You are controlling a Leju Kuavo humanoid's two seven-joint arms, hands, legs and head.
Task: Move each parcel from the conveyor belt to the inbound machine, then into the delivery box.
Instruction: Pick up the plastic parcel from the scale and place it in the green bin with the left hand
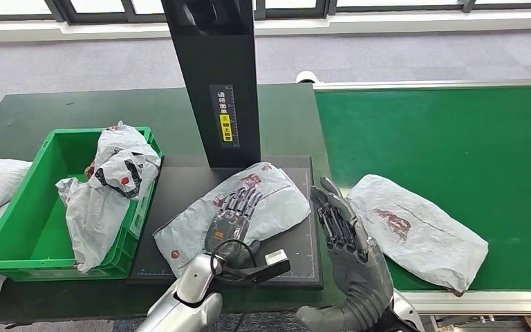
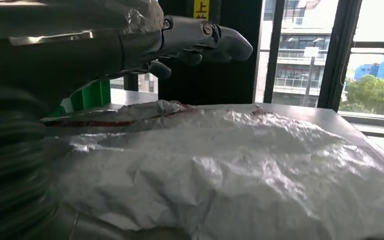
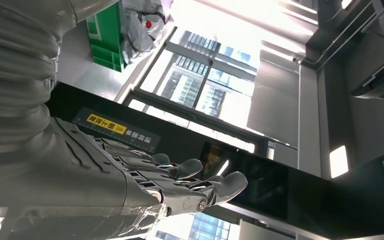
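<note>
Here my left hand [image 1: 234,216] lies flat, fingers [image 1: 243,200] released, atop the parcel [image 1: 276,200]; my right hand [image 1: 342,228] hovers beside, fingers spread.

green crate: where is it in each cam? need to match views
Head view: green crate at the left, on the table, grey parcels in it.
Left wrist view: a green sliver behind the left hand.
Right wrist view: green corner at the top, parcels in it.
Shared landmark: black scanner column, yellow label.
</note>
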